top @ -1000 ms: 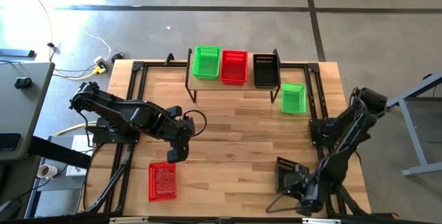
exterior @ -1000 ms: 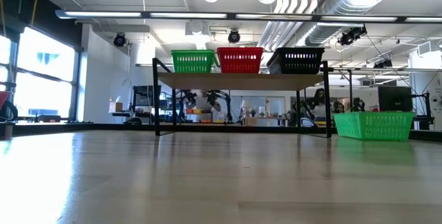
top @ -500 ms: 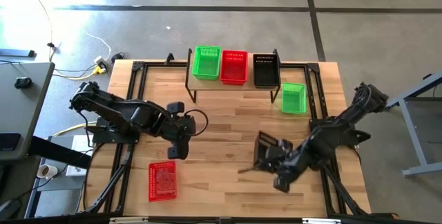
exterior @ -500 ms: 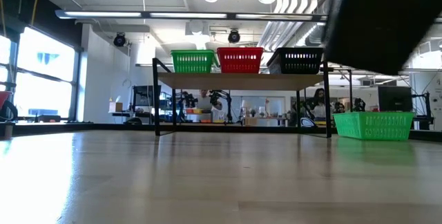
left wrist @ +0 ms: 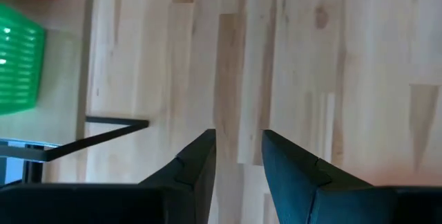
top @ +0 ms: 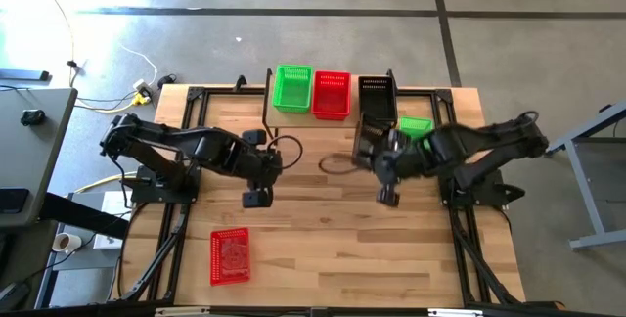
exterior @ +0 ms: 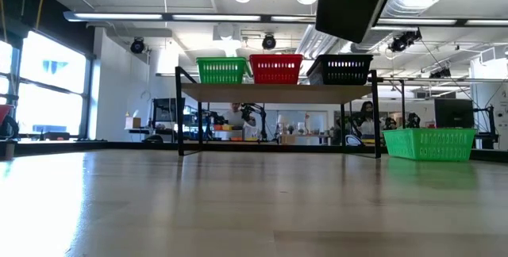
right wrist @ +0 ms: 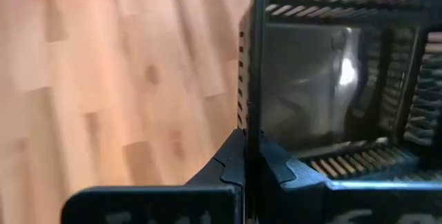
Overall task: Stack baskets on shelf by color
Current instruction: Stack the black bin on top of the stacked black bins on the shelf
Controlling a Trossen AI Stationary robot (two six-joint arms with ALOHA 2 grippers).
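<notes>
I note my right pincer (right wrist: 245, 156) clamps a black basket's (exterior: 349, 3) rim, tilted above mid-tabletop (top: 323, 229) near the shelf (exterior: 278, 93); left pincer (left wrist: 238, 156) parted, empty, over bare wood.

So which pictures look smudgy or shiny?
Right wrist view: the wooden table is smeared with blur, and glare shines inside the black basket. Low view: the near table is soft, ceiling lights are bright. Left wrist view is sharp.
</notes>
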